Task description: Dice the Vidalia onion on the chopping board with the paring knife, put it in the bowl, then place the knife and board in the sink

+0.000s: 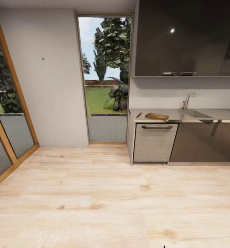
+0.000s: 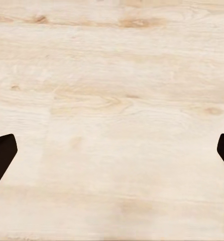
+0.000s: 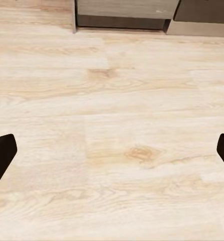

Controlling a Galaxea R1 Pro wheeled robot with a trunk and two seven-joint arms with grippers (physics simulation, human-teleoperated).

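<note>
not much of the bot on screen tbh; the left gripper [image 2: 112,155] is just two matte black fingertips [image 2: 1,156], flat-faced wedges with a slanted edge and a blunt corner; the right gripper [image 3: 112,155] looks identical, same plain black tips [image 3: 1,156]; no screws, cables or markings I can make out

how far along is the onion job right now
Nothing looks done. The chopping board and paring knife lie on the countertop beside the sink, across the wooden floor. In hand: nothing; left gripper and right gripper hang open over floor. Fetching, dicing, bowling and clearing remain.
</note>
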